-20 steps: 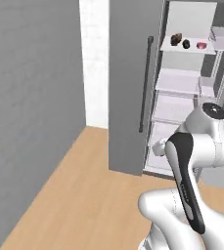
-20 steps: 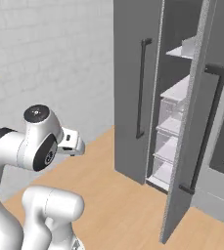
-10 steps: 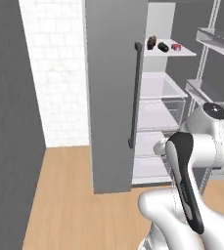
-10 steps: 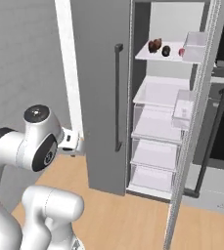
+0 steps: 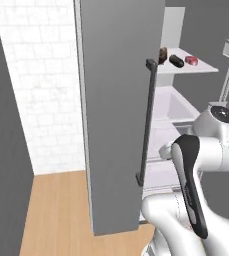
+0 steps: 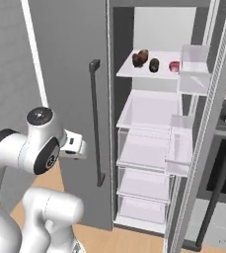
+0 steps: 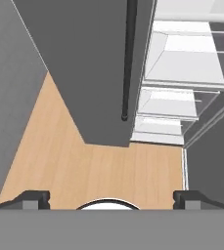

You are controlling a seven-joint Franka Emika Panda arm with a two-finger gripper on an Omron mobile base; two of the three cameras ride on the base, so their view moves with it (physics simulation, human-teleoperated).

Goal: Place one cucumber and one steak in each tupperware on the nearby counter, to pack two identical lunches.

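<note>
Tool (image 7: 111,197) stood fully open and empty, aimed down at the wooden floor (image 7: 84,171). Food items (image 6: 153,63) lay on the fridge's top shelf (image 6: 149,71), well above and ahead of the tool. Since earlier frames, both base views had moved closer to the open fridge.

3 small items (image 6: 154,63) on the top fridge shelf (image 6: 149,73), too small to identify

Top fridge shelf (image 6: 149,71), white, carrying three small items in a row: brown lump (image 6: 140,58) at left, dark oval piece (image 6: 154,64) in the middle, red piece (image 6: 174,66) at right. Lower shelves (image 6: 151,111) bare.
</note>
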